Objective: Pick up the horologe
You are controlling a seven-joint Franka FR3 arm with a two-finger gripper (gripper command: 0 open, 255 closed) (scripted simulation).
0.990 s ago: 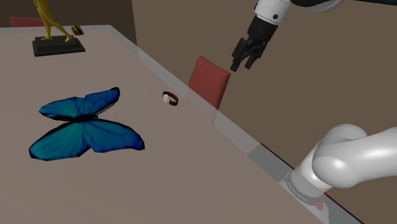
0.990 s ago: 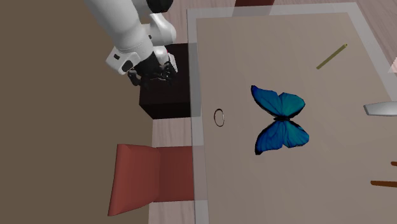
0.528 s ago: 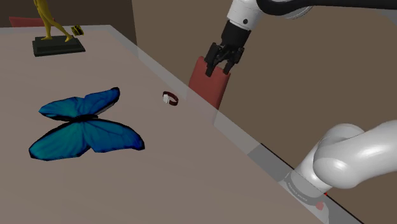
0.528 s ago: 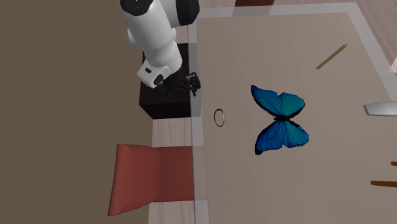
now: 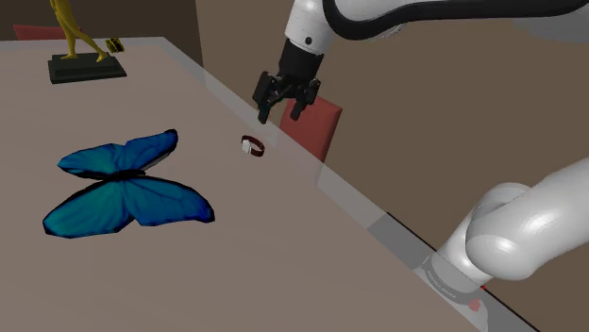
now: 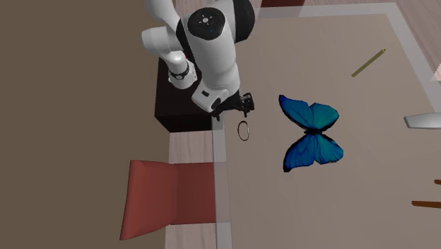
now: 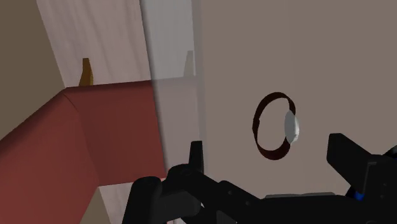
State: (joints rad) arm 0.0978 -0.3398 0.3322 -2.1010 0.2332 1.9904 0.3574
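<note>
Statue: a gold figure on a dark base (image 5: 80, 47), far back on the table (image 5: 283, 255) at the shoulder view's left, well apart from the work.
Butterfly: blue, wings spread flat (image 5: 123, 189), near the watch but not touching it.
Watch: a dark red band with a pale face (image 5: 253, 145), resting on the table close to its edge. From overhead the band shows as an open ring (image 6: 244, 130).
Gripper: black (image 5: 277, 113), hanging just above and beside the watch, fingers spread wide with nothing between them. In the wrist view the watch (image 7: 277, 127) sits ahead of the gap.
Chair: red (image 5: 311, 123), beyond the table edge, behind the gripper.
Handling: likely light and small. The band looks thin and may flex or skid on the smooth top, and the face is probably the stiff part.
Hold: probably best across the face and band together, or with one finger inside the ring and one outside, closing gently.
</note>
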